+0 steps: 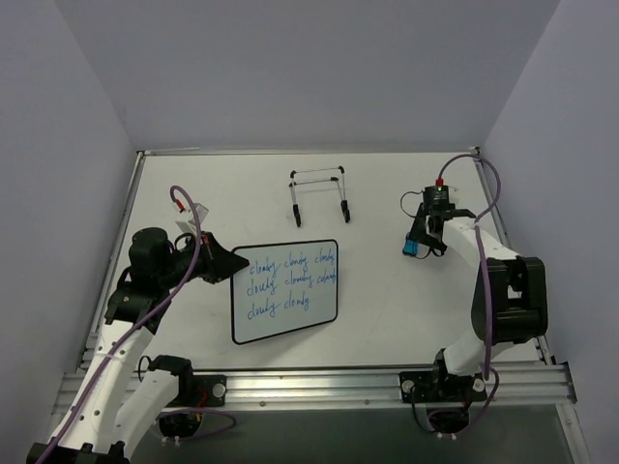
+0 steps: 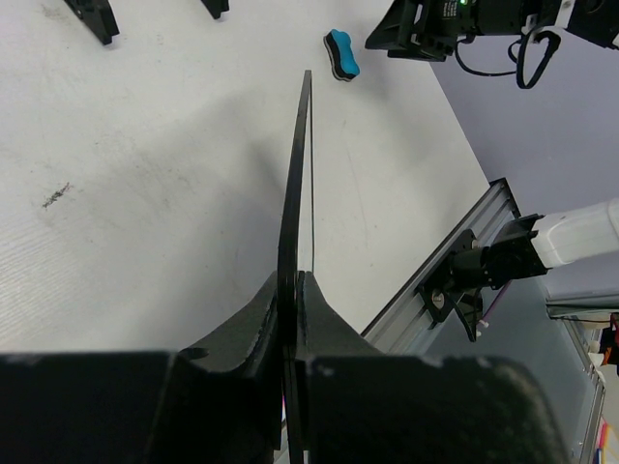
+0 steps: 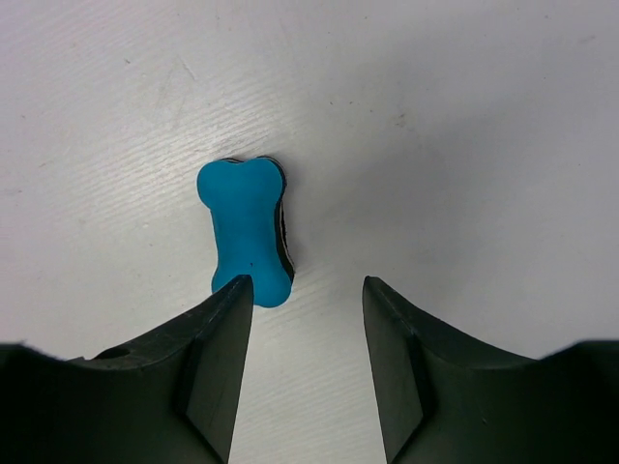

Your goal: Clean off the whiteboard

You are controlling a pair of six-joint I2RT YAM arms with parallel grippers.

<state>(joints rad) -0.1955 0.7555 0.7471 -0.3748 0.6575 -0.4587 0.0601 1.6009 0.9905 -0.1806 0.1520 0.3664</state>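
Two claws differed: left claw (image 1: 230,263) gripped the whiteboard (image 1: 290,319), left of centre on the bench (image 1: 387,184), by its left edge; right claw (image 3: 308,282) hung open beside the blue eraser (image 3: 247,227), far right

The left arm (image 1: 145,275) reaches in from the left of the whiteboard (image 1: 285,319), elbow bent. The left end effector (image 1: 227,263) is clamped on the board's left edge, fingers (image 2: 251,319) pressed against either face. The right arm (image 1: 508,290) stands well right of the whiteboard, wrist pointing down at the counter (image 1: 387,319). The right end effector (image 3: 305,290) has its jaws parted.
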